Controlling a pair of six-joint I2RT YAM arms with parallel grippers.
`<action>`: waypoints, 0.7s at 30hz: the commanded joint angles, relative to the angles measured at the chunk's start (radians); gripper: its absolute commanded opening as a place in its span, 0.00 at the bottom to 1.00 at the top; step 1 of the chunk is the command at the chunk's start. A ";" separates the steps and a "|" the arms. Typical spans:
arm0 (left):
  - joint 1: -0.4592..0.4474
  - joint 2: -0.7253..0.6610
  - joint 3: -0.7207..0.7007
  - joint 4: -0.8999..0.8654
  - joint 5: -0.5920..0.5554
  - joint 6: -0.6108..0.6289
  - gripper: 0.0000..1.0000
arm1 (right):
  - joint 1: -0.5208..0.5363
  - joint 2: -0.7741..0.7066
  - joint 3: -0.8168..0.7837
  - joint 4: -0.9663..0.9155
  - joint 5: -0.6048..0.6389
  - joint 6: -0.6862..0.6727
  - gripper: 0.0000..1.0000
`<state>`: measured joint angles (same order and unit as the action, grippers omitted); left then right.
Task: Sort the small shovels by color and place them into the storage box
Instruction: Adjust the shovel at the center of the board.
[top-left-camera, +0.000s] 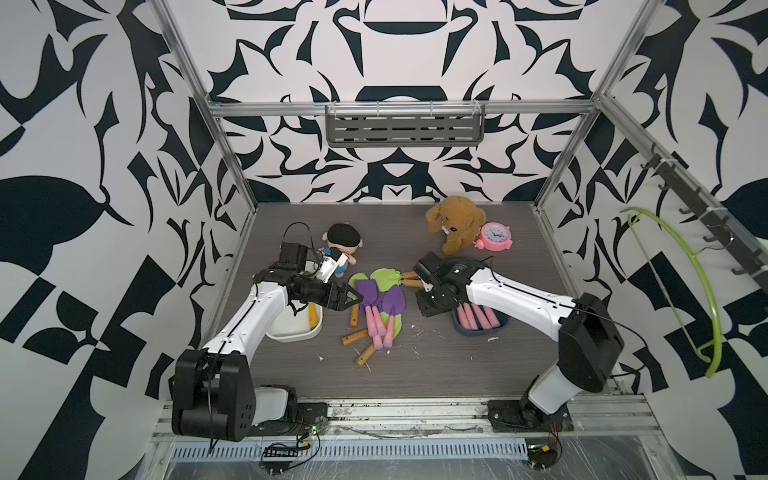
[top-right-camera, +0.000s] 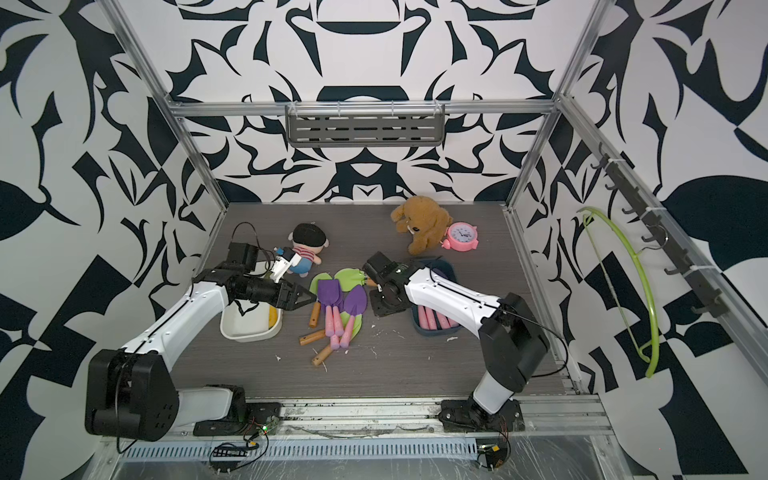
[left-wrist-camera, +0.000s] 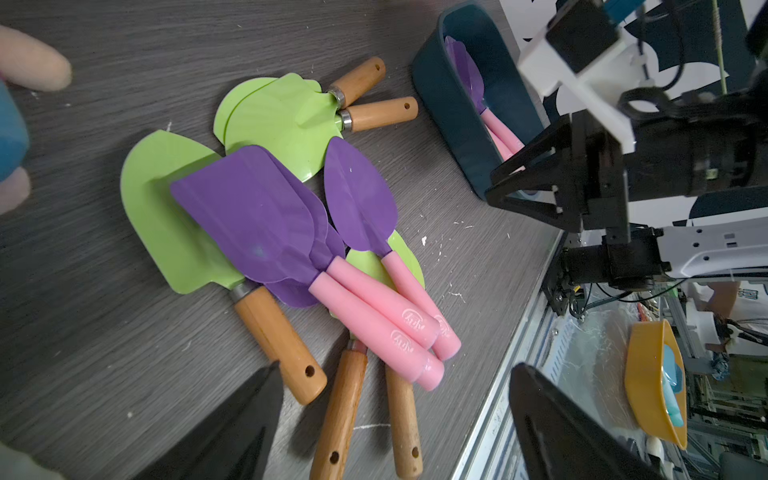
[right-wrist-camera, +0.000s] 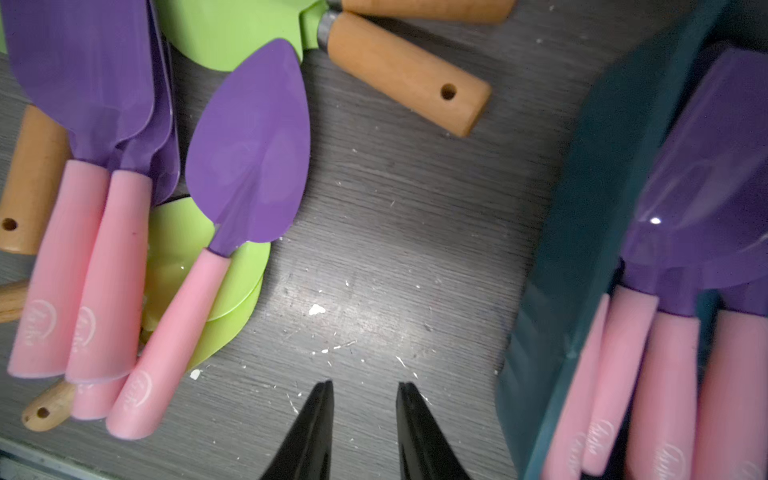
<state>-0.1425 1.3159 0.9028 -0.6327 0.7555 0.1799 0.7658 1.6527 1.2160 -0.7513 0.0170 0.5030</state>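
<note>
While the left gripper (top-left-camera: 354, 297) hangs wide open beside the purple shovels (top-left-camera: 394, 300), the right gripper (right-wrist-camera: 365, 397), slightly open and empty, hovers between them and the blue box (top-left-camera: 478, 333).

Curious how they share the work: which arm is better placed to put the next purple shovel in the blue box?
Probably right. The right gripper hangs empty between the pile and the blue box, beside a purple shovel. The left gripper is across the pile, by the white box.
</note>
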 joint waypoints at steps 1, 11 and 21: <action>0.005 -0.015 -0.015 -0.015 0.005 0.018 0.93 | 0.013 0.022 0.052 0.012 -0.016 0.011 0.32; 0.005 -0.011 -0.018 -0.017 0.002 0.020 0.93 | 0.013 0.120 0.088 -0.003 -0.036 -0.002 0.33; 0.007 -0.007 -0.024 -0.016 0.004 0.021 0.93 | 0.023 0.148 0.135 0.029 -0.048 0.022 0.33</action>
<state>-0.1398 1.3159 0.8909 -0.6331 0.7517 0.1841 0.7792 1.8282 1.2999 -0.7349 -0.0288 0.5045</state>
